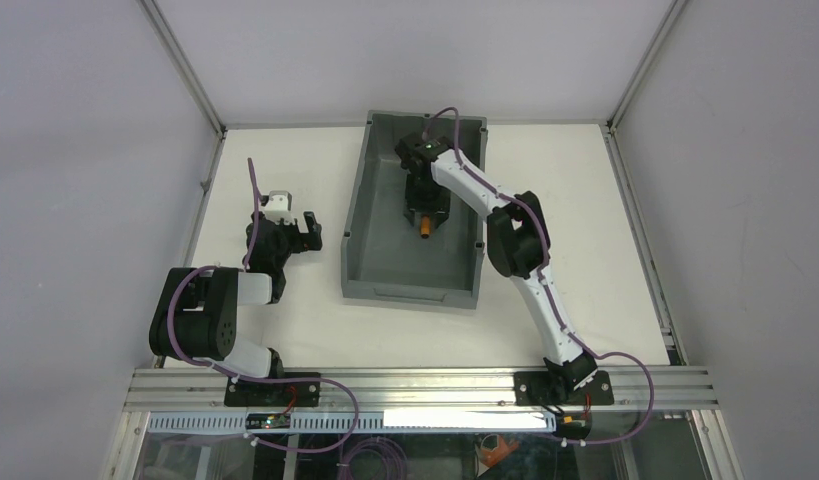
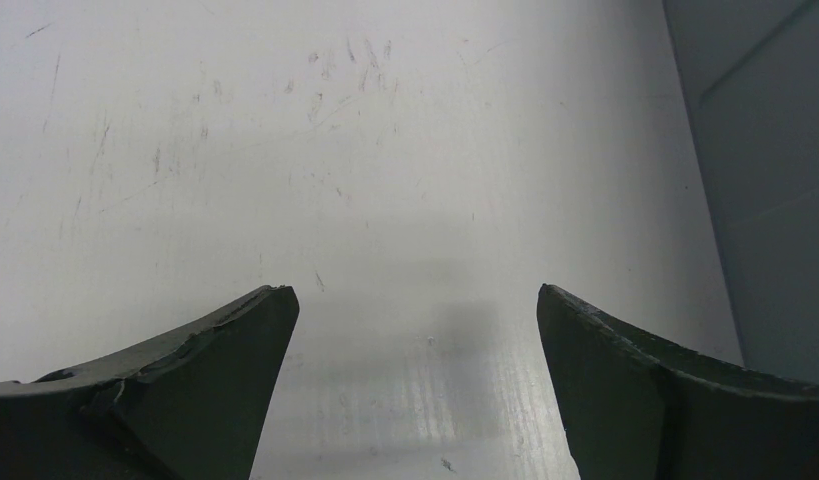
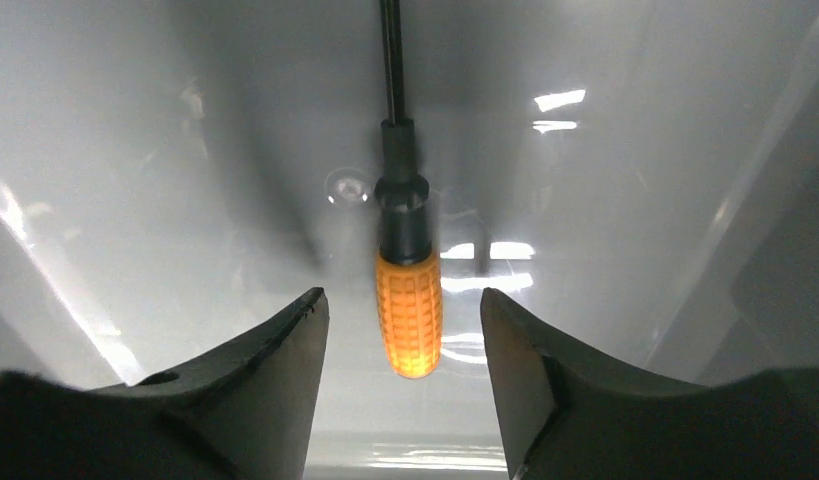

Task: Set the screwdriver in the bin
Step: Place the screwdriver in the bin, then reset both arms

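Note:
The screwdriver (image 3: pixel 408 310), with an orange handle and a black shaft, is inside the grey bin (image 3: pixel 185 200), its shaft pointing away from the wrist camera. My right gripper (image 3: pixel 403 300) is open around the handle, with a gap on each side, and neither finger touches it. From above, the right gripper (image 1: pixel 423 200) is down in the bin (image 1: pixel 357 215), and the orange handle (image 1: pixel 426 226) shows just below it. My left gripper (image 1: pixel 303 232) stands open left of the bin. In its wrist view the left gripper (image 2: pixel 417 292) has only bare table between its fingers.
The bin's tall walls surround the right gripper on all sides. The right arm (image 1: pixel 525 240) reaches over the bin's right rim. White table (image 1: pixel 285 170) lies to the left of the bin, with enclosure walls along the table's edges.

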`<state>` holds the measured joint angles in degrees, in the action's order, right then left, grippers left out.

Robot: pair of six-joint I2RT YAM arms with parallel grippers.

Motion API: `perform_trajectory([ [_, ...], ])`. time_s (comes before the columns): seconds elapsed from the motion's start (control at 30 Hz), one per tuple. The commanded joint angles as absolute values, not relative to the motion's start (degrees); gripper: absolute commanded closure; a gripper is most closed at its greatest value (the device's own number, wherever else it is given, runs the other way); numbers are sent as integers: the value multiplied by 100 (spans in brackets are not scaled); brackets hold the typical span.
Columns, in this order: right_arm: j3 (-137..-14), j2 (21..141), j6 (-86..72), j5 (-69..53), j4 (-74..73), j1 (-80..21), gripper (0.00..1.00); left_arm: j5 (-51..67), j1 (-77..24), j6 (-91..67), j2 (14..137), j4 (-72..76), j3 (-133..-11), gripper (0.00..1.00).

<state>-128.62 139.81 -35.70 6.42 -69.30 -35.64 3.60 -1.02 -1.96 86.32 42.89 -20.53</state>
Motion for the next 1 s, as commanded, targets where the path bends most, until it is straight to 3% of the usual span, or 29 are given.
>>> perform_trajectory([
  [0.0,-13316,13118,-3419,629,-7003,-3533,37,503,-62,-132,8634,4720,-2136,1],
  [0.47,-13741,11906,-3061,311,-6866,-3287,18,501,-62,-132,8631,4720,-2136,1],
  [0.67,-13442,11355,-2761,132,-6605,-2840,1,505,-62,-135,8633,4720,-2136,1],
  [0.97,-12345,10416,-2376,-223,-6021,-1896,1,501,-62,-133,8626,4724,-2136,1],
])
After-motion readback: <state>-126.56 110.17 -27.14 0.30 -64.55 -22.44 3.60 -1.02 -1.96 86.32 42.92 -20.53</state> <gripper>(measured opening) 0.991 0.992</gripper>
